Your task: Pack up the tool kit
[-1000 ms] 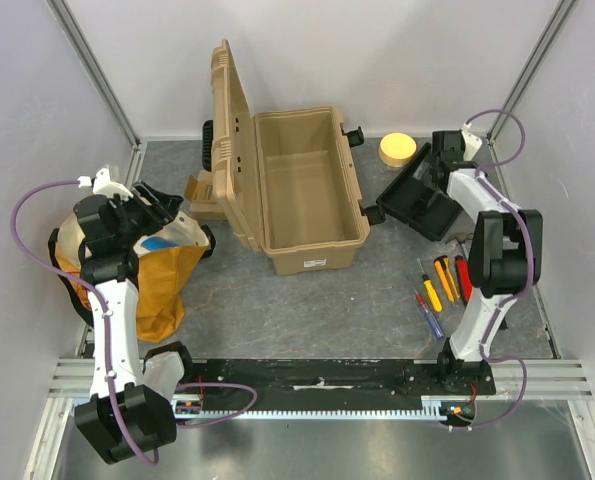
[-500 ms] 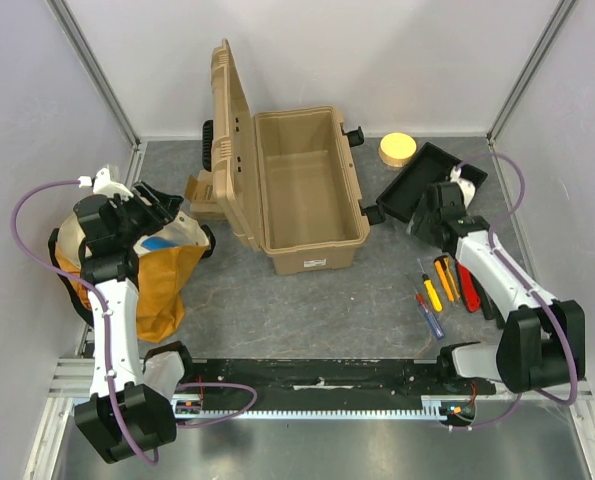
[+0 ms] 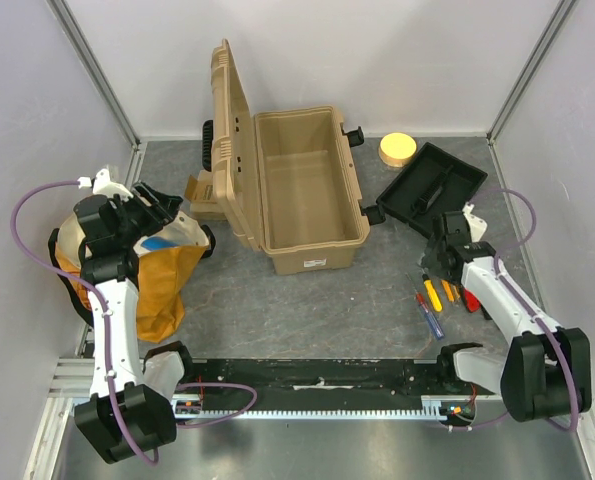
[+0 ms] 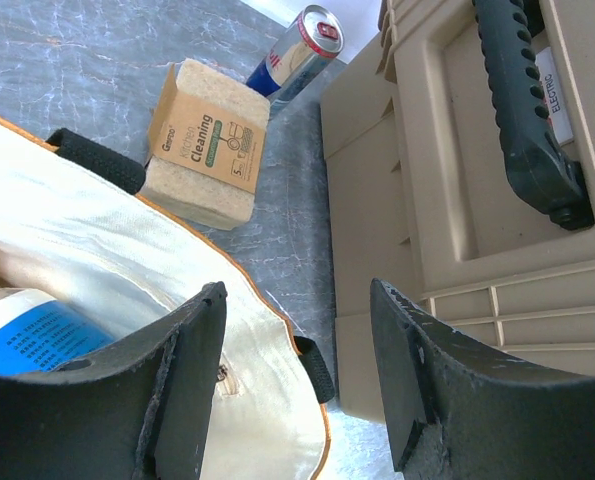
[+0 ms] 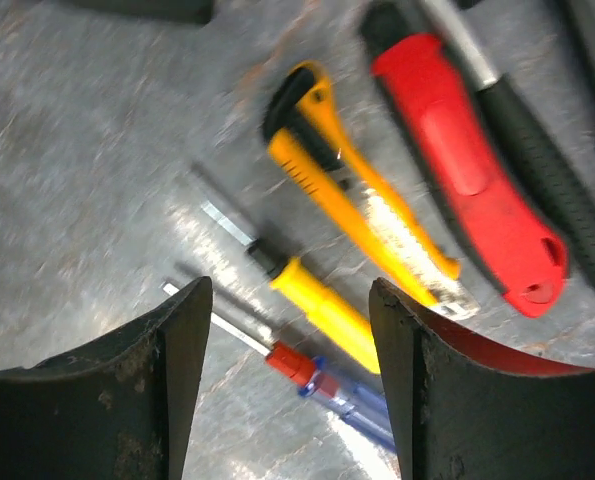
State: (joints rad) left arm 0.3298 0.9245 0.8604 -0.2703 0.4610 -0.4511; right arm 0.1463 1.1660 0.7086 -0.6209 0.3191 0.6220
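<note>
The tan toolbox (image 3: 307, 195) stands open mid-table, its lid (image 3: 232, 140) upright on the left. The black inner tray (image 3: 432, 190) lies on the table to the right of it. My right gripper (image 3: 445, 262) is open and empty just above the loose tools. In the right wrist view, between and beyond the jaws of my right gripper (image 5: 289, 287), lie a yellow screwdriver (image 5: 327, 305), a red-and-blue screwdriver (image 5: 327, 385), an orange knife (image 5: 357, 200), a red knife (image 5: 467, 160) and a black handle (image 5: 567, 200). My left gripper (image 3: 182, 215) is open and empty over the cloth bag (image 3: 162, 270).
A yellow tape roll (image 3: 398, 149) sits at the back right. In the left wrist view, my left gripper (image 4: 297, 290) sees the lid's black handle (image 4: 522, 100), a small cardboard box (image 4: 207, 140) and a can (image 4: 302, 50) beside the bag (image 4: 97, 260). Walls enclose the table.
My right gripper has drawn back from the black tray toward the near edge and now hangs over the tools. The tray lies free on the table. The left arm has not moved.
</note>
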